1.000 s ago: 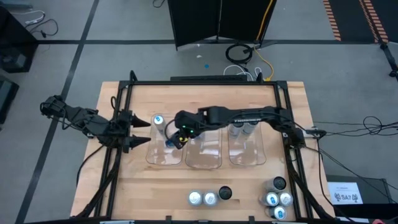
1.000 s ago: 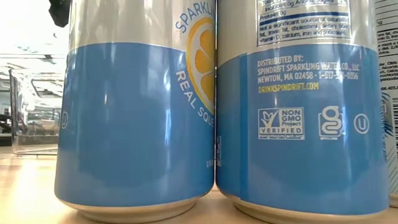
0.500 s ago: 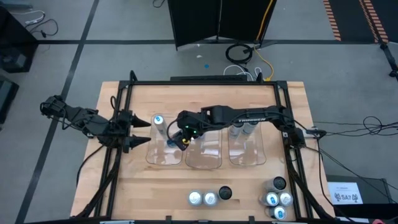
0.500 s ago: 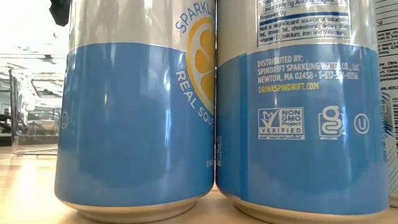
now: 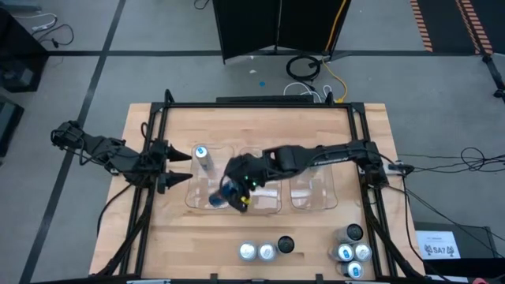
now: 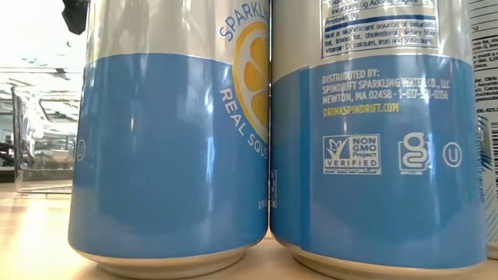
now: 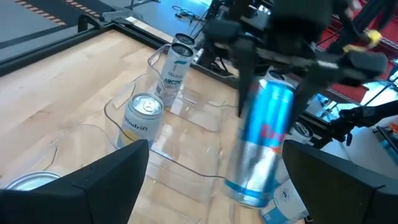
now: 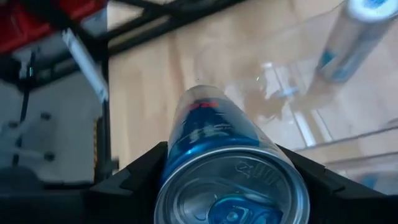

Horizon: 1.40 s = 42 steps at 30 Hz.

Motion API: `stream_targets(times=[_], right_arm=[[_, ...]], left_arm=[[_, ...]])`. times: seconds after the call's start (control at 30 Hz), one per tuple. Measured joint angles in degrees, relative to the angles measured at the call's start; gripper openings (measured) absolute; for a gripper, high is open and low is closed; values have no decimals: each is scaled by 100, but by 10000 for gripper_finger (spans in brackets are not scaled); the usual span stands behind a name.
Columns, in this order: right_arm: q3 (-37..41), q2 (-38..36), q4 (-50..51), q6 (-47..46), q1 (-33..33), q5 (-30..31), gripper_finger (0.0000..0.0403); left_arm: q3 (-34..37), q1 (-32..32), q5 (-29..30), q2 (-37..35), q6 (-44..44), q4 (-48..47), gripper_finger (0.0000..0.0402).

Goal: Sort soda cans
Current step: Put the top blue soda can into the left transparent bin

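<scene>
High view: reaching from the table's point(image 5: 260, 126) three o'clock side toward centre, right gripper point(image 5: 233, 192) clamping a blue-and-silver can point(image 5: 224, 194) over the near edge of the left clear tray point(image 5: 192, 199), fingers partly closed around its body. Waiting at nine o'clock, left gripper point(image 5: 175, 168) standing spread wide and gripping nothing. Standing upright at the left tray's far end, a blue-topped can point(image 5: 201, 154). Sitting beside it, the middle clear tray point(image 5: 266, 205); holding two cans point(image 5: 306, 165) at its far end, the right clear tray point(image 5: 314, 199). Resting in a row at six o'clock, three cans point(image 5: 267, 250), the rightmost dark-topped. Clustering at five o'clock, four more cans point(image 5: 350, 248).

Low view: filling nearly everything, two blue Spindrift cans point(image 6: 268, 140) touching side by side on the wood; showing at nine o'clock behind them, a clear tray point(image 6: 43, 140).

Left wrist view: hanging tilted above the trays, the blue-and-silver can point(image 7: 261, 140) pinched near its top by the right gripper point(image 7: 270, 59). Standing upright farther off, a tall white can point(image 7: 176, 65) and a shorter can point(image 7: 139, 118) with a silver top.

Right wrist view: looking down onto the held can's point(image 8: 224, 168) top, dark fingers point(image 8: 134, 171) pressing both sides. Standing beyond in a tray, the blue-topped can point(image 8: 351, 37).
</scene>
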State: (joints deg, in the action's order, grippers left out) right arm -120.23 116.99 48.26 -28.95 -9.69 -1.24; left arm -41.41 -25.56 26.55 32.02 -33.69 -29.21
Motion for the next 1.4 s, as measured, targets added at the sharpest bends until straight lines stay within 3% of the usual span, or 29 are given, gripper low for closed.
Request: stream_targets(times=[0.4,0.67,1.0,1.4], right_arm=[[7,0,333,118,-794,4,232],[7,22,1013,71,-1127,610,233],[9,103,1072,-57,-1167,752,233],[9,105,844,-37,-1222,722,233]], left_arm=[[0,-2,44,379,-72,28,380],[-174,-296,-63,1883,-642,569,380],[-1803,-1215,348,3935,-450,573,380],[-2170,-1276,220,4744,-487,599,380]])
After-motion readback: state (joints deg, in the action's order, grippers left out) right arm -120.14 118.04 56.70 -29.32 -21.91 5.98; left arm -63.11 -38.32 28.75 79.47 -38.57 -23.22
